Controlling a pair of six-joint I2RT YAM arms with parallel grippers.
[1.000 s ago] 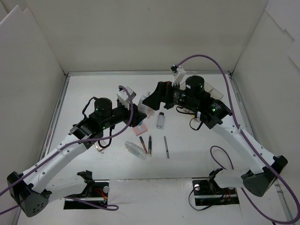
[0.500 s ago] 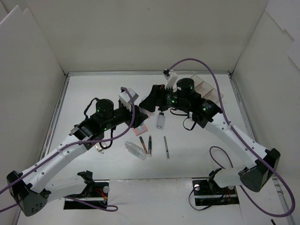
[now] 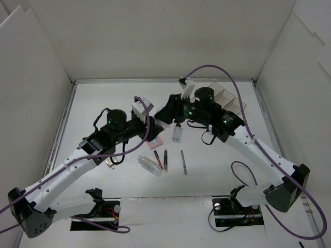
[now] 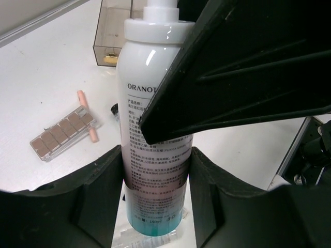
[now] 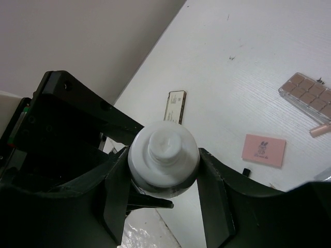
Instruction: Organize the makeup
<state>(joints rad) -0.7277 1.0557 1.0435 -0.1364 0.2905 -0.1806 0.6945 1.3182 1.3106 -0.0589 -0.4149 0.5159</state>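
Currently both arms reach inward; left gripper [image 4: 158,161] and right gripper [image 5: 163,161] each clamp the white cylindrical spray bottle [image 4: 149,67].

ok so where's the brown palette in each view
top external: not visible.
left wrist: palette at middle left, lying flat.
right wrist: at the upper right edge, partly cut off.
shared landmark: the peach stick lies right beside it in both wrist views.
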